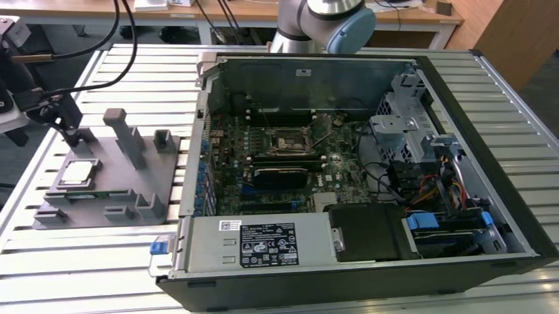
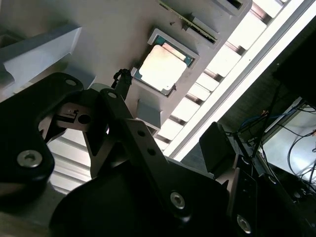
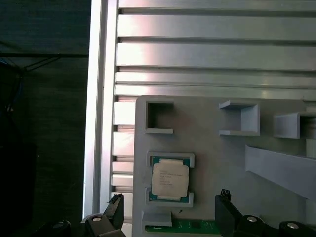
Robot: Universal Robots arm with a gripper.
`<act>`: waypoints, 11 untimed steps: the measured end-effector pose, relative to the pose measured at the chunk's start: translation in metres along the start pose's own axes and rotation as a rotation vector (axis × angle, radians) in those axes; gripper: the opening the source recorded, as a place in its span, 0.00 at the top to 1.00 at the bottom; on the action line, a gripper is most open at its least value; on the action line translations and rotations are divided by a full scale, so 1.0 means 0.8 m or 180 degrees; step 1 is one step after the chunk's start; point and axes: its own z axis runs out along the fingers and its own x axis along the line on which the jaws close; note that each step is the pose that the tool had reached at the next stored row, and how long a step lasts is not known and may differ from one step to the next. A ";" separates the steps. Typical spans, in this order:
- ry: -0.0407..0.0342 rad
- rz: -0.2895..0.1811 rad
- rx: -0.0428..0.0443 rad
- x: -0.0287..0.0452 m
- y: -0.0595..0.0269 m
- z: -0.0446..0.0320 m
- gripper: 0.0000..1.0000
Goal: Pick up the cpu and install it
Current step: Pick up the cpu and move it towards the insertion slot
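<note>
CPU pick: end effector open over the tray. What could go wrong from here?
1. The cpu lies in a walled recess of the tray. The open end effector might catch those walls instead of the chip's edges.
2. Upright posts stand close beside the end effector in the exterior view, so a sideways move could knock them.

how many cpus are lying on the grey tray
1. The cpu sits in a square recess of the grey tray, to the exterior view's left of the computer case. Spots behind the tray's upright posts may be hidden.
</note>
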 end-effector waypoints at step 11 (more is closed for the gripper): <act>0.0001 -0.0012 0.0000 -0.0003 0.000 0.0098 0.18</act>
